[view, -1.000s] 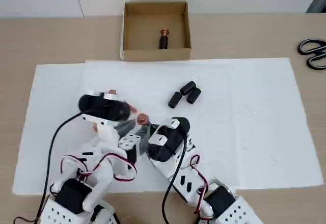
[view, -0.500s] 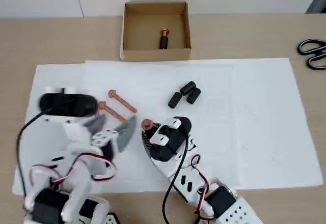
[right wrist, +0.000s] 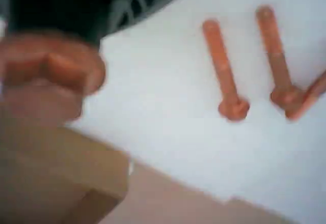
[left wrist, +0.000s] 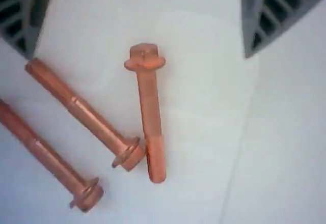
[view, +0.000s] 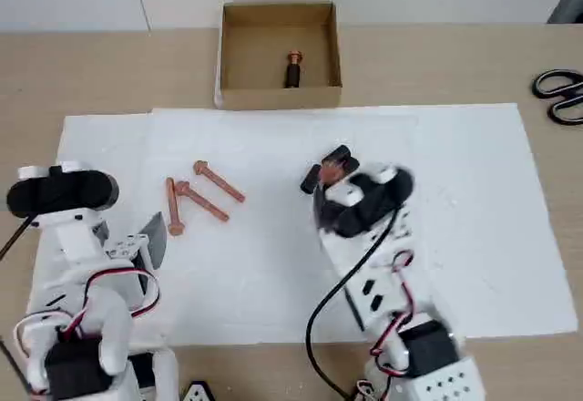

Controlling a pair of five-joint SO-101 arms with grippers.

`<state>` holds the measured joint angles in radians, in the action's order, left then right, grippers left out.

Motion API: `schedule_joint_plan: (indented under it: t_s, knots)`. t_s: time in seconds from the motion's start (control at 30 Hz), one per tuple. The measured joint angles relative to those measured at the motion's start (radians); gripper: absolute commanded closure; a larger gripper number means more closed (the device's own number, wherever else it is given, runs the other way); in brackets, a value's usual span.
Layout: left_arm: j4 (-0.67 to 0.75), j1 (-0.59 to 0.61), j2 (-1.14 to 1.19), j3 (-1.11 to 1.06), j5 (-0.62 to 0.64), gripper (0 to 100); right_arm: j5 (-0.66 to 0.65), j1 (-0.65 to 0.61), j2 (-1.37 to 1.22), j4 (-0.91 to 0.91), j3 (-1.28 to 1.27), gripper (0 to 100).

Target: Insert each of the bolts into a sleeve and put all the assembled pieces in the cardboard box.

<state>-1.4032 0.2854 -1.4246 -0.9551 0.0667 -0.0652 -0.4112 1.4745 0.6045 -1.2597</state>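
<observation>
Since one second ago the left arm has drawn back to the left side of the white paper. The left gripper now stands near the paper's left edge, just beside the loose bolts and no longer over them. The right arm has swung from the middle of the paper up to the sleeves, and it carried one bolt with it.

In the left wrist view the two grey fingers of the left gripper are spread wide and hold nothing. Three copper-coloured loose bolts lie flat on the paper below them. Two of these lie side by side and nearly parallel. The third lies at an angle, with its plain end touching the head of the nearer one.

The right gripper is closed around the held bolt, whose copper head shows very near and blurred in the right wrist view. In the high view this gripper is partly over three black sleeves, which lie on the paper right of the loose bolts. Whether the held bolt touches a sleeve, I cannot tell.

The cardboard box stands on the table at the far edge of the paper. One assembled piece, a copper bolt in a black sleeve, lies inside it. A pair of scissors lies on the table at the far right, well apart from the rest.
</observation>
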Motion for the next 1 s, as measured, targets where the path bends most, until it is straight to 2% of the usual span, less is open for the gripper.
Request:
schedule_joint_plan:
  t_s: [0.2, 0.43, 0.57, 0.8, 1.0]
  knots:
    - [0.017, 0.005, -0.003, -0.041, 0.055, 75, -0.011, 0.083, -0.493, -0.072, 0.477, 99.5]
    - [0.273, 0.005, 0.000, -0.295, 0.068, 75, -0.011, 0.084, -1.039, -0.241, 0.939, 99.5]
    - [0.371, 0.005, 0.002, -0.400, 0.068, 75, -0.011, 0.084, -1.284, -0.301, 1.097, 99.5]
    - [0.388, -0.012, 0.002, -0.411, 0.077, 75, -0.012, 0.084, -1.637, -0.405, 1.329, 99.5]
    - [0.425, -0.097, 0.002, -0.486, 0.072, 75, -0.012, 0.091, -1.852, -0.414, 1.502, 99.5]
